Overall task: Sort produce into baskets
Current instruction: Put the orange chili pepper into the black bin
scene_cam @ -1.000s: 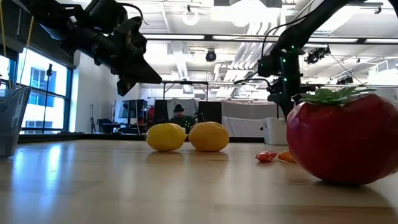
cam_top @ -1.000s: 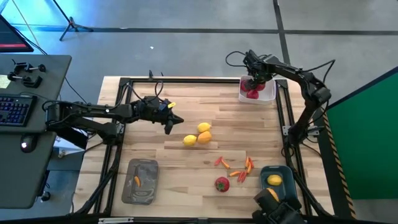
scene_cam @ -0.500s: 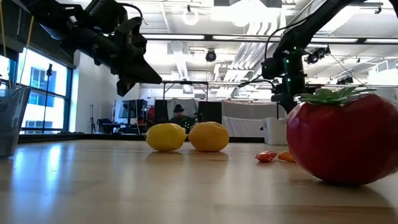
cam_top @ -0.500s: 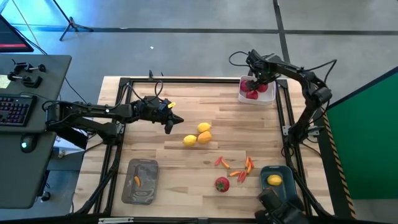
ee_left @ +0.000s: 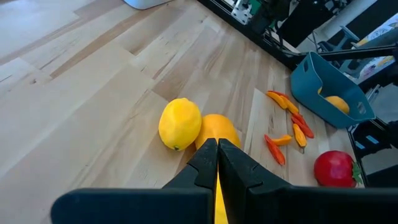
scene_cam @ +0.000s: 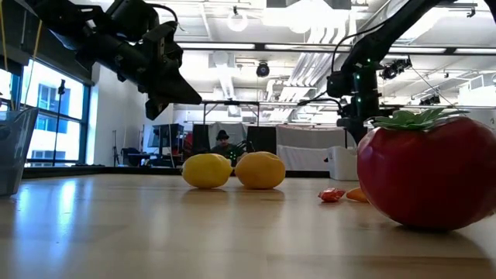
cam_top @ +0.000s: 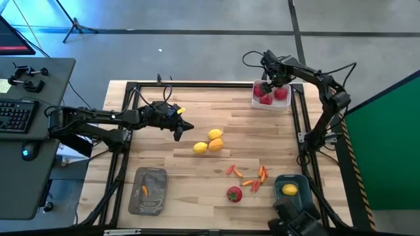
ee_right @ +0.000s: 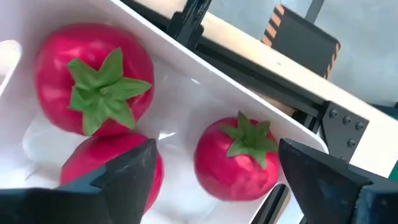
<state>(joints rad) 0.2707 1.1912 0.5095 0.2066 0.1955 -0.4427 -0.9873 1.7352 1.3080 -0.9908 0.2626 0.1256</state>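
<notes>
My right gripper (cam_top: pixel 270 84) hangs open, pointing down over the white basket (cam_top: pixel 271 103) at the far right corner. Three red fruits (ee_right: pixel 93 78) (ee_right: pixel 239 158) (ee_right: pixel 112 165) lie in that basket; the fingers stand above them, touching none. My left gripper (cam_top: pixel 178 134) is shut and empty, held above the table left of two lemons (cam_top: pixel 215 134) (cam_top: pixel 216 145) (cam_top: pixel 201 148) and an orange fruit. Thin peppers (cam_top: pixel 235 172) (cam_top: pixel 262 174) and one red fruit (cam_top: pixel 234 194) rest on the wood. The blue basket (cam_top: pixel 298 180) holds a lemon (cam_top: pixel 289 190); the grey tray (cam_top: pixel 154 176) holds a pepper (cam_top: pixel 144 191).
A black frame (cam_top: pixel 197 84) runs round the wooden table. A desk with a keyboard (cam_top: pixel 16 117) stands off the left edge. Bare wood lies between the lemons and the white basket. In the low view, a person (scene_cam: pixel 223 138) sits far back in the room.
A red fruit now lies in the right part of the white basket, where none showed a second ago. My right gripper has stayed over the basket.
</notes>
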